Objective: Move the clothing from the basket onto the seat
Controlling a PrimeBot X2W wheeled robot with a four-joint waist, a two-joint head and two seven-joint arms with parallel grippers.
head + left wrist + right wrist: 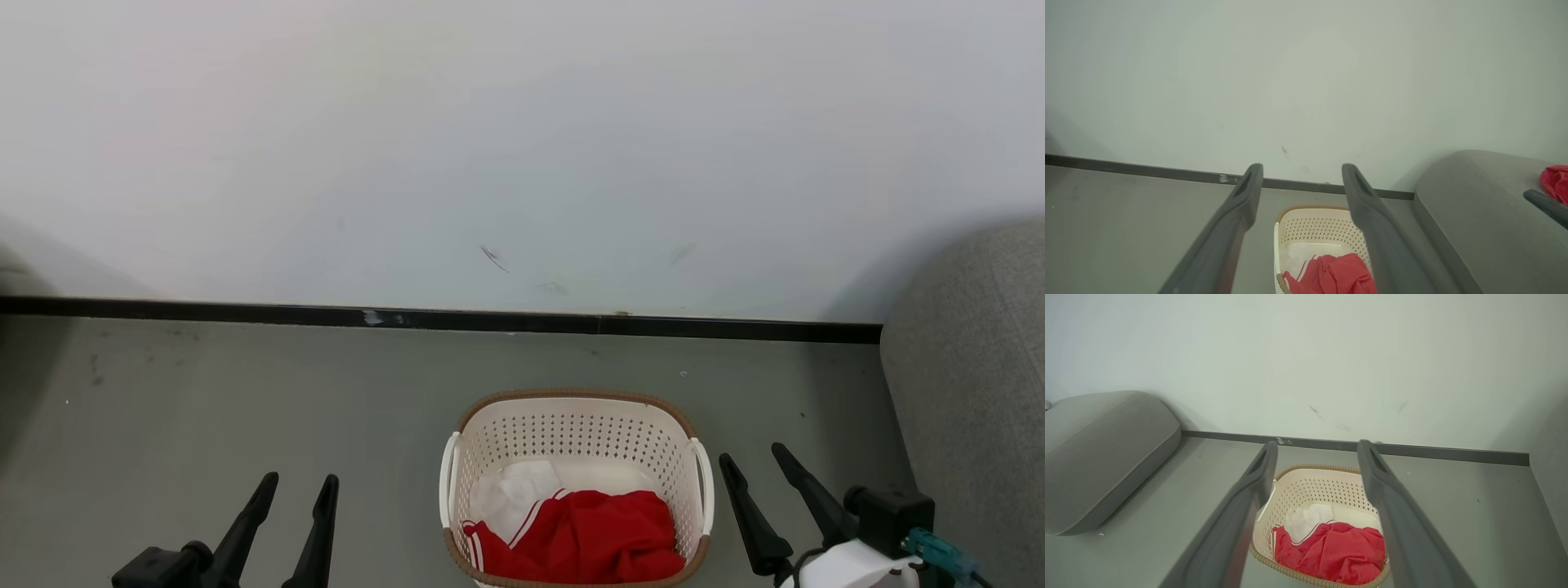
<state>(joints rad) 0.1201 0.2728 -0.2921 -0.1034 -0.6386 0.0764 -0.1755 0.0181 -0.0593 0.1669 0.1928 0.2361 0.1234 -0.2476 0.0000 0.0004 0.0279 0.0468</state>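
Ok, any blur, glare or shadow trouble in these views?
Head view: sharp, evenly lit, soft shadow on the wall beside the seat. Left wrist view: hazy, left pincer blurred. Right wrist view: crisper, red clothing clear in the basket; no glare.

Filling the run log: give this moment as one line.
left gripper: open, empty | right gripper: open, empty | basket: red clothing and white cloth inside | seat: red fabric on it

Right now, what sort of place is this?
Likely a bare indoor room staged for laundry handling: plain white wall with black skirting, cream perforated plastic basket holding red clothing, grey fabric seat.
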